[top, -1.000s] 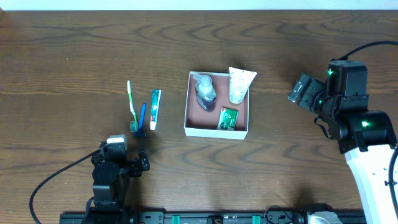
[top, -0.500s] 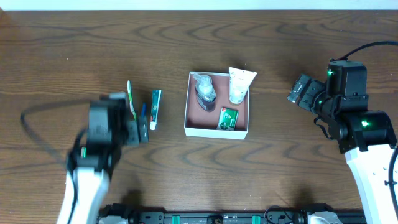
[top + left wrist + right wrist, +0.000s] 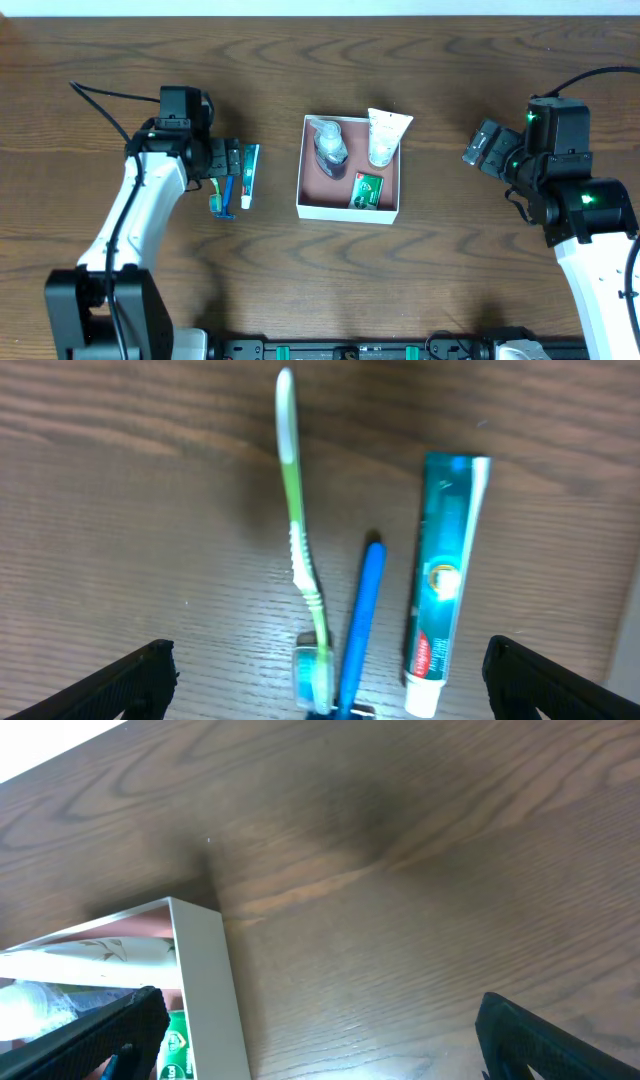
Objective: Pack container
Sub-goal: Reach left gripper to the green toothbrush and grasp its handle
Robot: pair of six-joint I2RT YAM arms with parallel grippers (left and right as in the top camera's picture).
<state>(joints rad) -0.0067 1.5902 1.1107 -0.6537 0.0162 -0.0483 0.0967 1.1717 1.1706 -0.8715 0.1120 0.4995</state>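
**Above the loose toiletries, the left arm is the nearer one**

On the wooden table (image 3: 100, 60), the container (image 3: 347, 212) sits at centre with a bottle (image 3: 330, 145), a white tube (image 3: 385, 138) and a green soap box (image 3: 367, 190) inside. The left gripper (image 3: 231, 163) hovers with its fingers spread wide over the items outside, just left of the container. The right gripper (image 3: 478, 148), likewise spread, hangs beyond the opposite wall. The toothpaste tube (image 3: 448, 580), green toothbrush (image 3: 300, 550) and blue razor (image 3: 360, 620) lie parallel, with their long axes crossing the line between the left fingers, so closing should pinch across a handle.
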